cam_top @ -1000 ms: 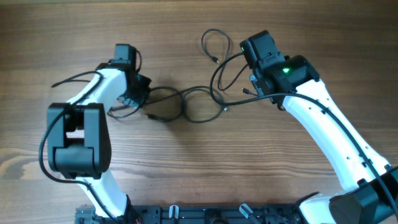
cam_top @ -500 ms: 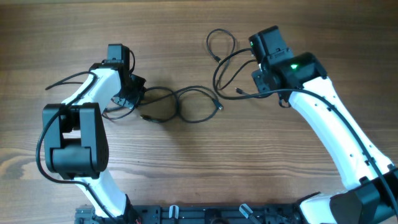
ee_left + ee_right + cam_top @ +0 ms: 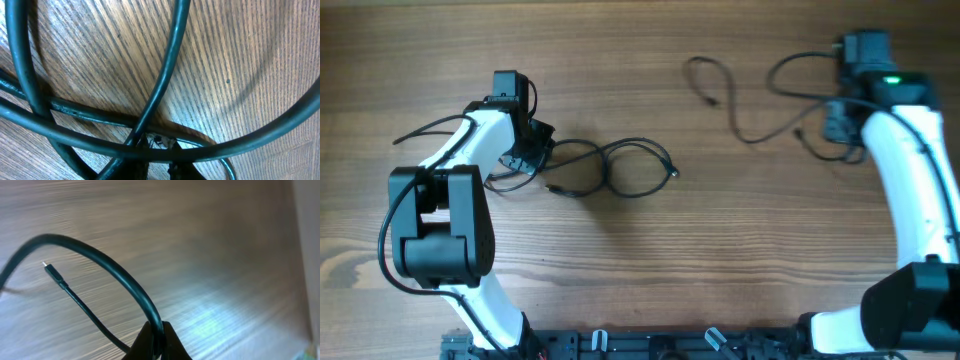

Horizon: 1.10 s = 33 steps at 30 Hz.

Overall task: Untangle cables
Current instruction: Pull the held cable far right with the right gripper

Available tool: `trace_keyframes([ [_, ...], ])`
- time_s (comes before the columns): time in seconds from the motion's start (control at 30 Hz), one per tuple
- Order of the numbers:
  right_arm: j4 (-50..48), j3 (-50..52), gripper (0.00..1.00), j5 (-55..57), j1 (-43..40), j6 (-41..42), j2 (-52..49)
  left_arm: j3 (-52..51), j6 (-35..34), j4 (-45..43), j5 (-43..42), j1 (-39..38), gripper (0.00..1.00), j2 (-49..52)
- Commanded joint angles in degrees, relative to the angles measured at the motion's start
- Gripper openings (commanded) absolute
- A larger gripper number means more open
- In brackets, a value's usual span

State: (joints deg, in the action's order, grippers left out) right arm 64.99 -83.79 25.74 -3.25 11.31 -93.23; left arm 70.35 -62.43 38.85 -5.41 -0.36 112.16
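Wood-grain tabletop (image 3: 620, 270), two cords on it. Right gripper (image 3: 156, 339) is pinched fully closed on a thin black cord with small metal plug tip (image 3: 115, 272) near the far right edge; the slack trails leftward. A looped black cord (image 3: 608, 165) lies well apart. Left gripper (image 3: 528, 152) sits at its left end, fingers slightly open.

Judgement: cords are separated. The next move calls for setting the held one down and opening the loops.

The left wrist and overhead views show strand crossings; only the overhead view shows the gap between cords.
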Motion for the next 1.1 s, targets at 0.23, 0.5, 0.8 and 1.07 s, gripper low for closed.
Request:
trace_keyframes([
  [0.23, -2.58, -1.07, 0.04, -3.15, -18.78, 6.43, 2.47, -1.11, 0.66, 0.61, 2.23, 0.15, 0.17, 1.09],
  [0.5, -6.01, -1.05, 0.04, -3.32, -20.50, 9.70, 2.56, -1.11, 0.68, -0.46, 1.40, -0.52, 0.20, 1.09],
  [0.8, -6.40, -0.98, 0.33, -3.17, -20.50, 8.41, 0.17, -1.11, 0.68, -1.01, 1.40, -2.19, 0.21, 1.09],
  [1.07, -6.32, -0.98, 0.88, -5.33, -20.50, 7.93, -2.12, -1.11, 0.68, -1.14, 1.40, -2.27, 0.22, 1.09],
])
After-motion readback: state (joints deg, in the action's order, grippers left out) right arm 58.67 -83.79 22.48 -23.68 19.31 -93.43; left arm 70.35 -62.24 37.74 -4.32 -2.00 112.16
